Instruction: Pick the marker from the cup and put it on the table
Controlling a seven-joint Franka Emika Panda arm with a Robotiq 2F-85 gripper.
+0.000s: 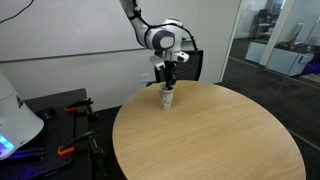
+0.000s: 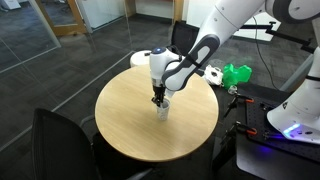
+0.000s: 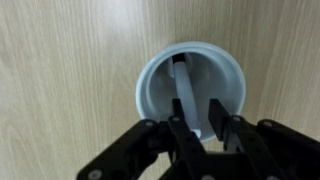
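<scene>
Round paper cup (image 3: pixel 148 92) on wood-grain table (image 3: pixel 65 80); jaws straddle slim white marker (image 3: pixel 186 95) inside. Clenched/released: can't tell.

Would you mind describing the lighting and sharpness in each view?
In both exterior views the light is soft and even, no harsh glare on the table, though the cup is too small for detail; in the wrist view the gripper near the lens is blurred, the cup rim and wood grain sharper.

One cup (image 3: pixel 150 75), one marker (image 3: pixel 186 95), one table (image 1: pixel 215 140), one tool (image 3: pixel 205 135).
</scene>
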